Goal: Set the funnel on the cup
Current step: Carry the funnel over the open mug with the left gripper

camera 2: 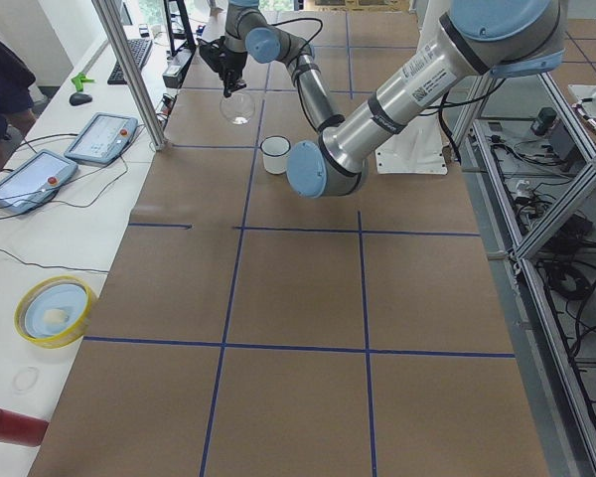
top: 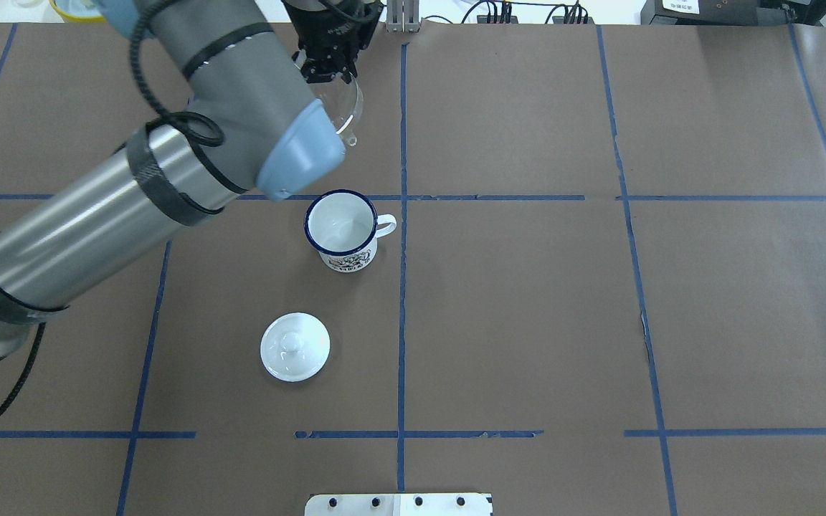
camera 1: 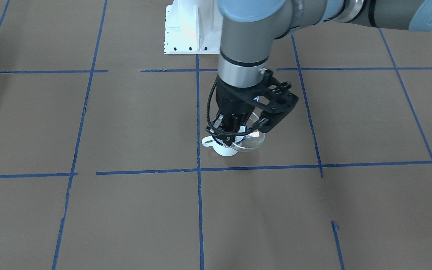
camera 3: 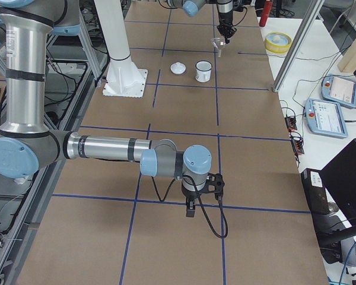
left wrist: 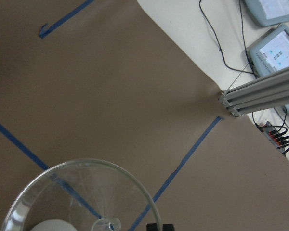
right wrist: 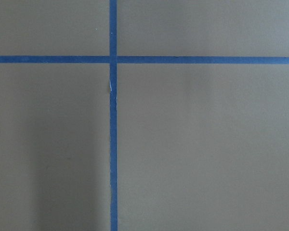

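Observation:
My left gripper [top: 327,66] is shut on the rim of the clear plastic funnel [top: 350,107] and holds it in the air, spout down, beyond the cup on the far side of the table. The white enamel cup [top: 341,229] with a dark blue rim stands upright and empty, its handle towards the centre tape line. In the front-facing view the left gripper [camera 1: 231,133] and the funnel [camera 1: 255,141] overlap the cup [camera 1: 225,150]. The funnel's rim fills the bottom left of the left wrist view [left wrist: 82,192]. My right gripper [camera 3: 191,209] hangs low over the paper far from both; it is open.
A round white knobbed lid [top: 295,346] lies on the paper nearer the robot than the cup. The white base plate [top: 399,504] is at the near edge. An aluminium post [left wrist: 260,94] stands at the table's far edge, with tablets and cables beyond it.

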### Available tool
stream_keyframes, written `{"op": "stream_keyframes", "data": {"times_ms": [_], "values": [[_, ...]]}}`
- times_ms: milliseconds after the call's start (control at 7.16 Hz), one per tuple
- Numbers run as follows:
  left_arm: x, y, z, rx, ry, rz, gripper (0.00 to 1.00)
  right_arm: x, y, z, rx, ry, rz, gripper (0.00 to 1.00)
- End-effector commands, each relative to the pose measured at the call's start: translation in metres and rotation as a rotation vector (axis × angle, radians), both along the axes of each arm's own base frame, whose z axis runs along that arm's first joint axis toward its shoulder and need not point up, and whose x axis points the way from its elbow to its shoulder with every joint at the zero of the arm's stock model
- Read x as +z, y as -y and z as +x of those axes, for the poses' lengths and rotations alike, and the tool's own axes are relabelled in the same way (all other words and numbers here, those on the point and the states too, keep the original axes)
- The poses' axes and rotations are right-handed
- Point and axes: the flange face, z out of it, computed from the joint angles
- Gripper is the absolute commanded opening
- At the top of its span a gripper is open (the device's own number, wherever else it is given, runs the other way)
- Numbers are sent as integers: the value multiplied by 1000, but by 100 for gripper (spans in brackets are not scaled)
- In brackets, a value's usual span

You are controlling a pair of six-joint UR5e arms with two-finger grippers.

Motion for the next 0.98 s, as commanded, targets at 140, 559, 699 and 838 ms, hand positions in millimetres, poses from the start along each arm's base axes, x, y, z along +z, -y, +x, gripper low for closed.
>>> {"op": "stream_keyframes", "data": {"times_ms": [140, 559, 699, 838], "values": [[28, -22, 81, 173, 207, -112, 0, 0, 0, 0, 0, 0, 0, 100], [49, -40, 110, 205, 266, -87, 0, -1, 0, 0, 0, 0, 2, 100], [53, -43, 115, 208, 273, -87, 0, 0, 0, 0, 0, 0, 0, 100], [57, -49, 127, 217, 271, -87, 0, 0, 0, 0, 0, 0, 0, 100]]}}
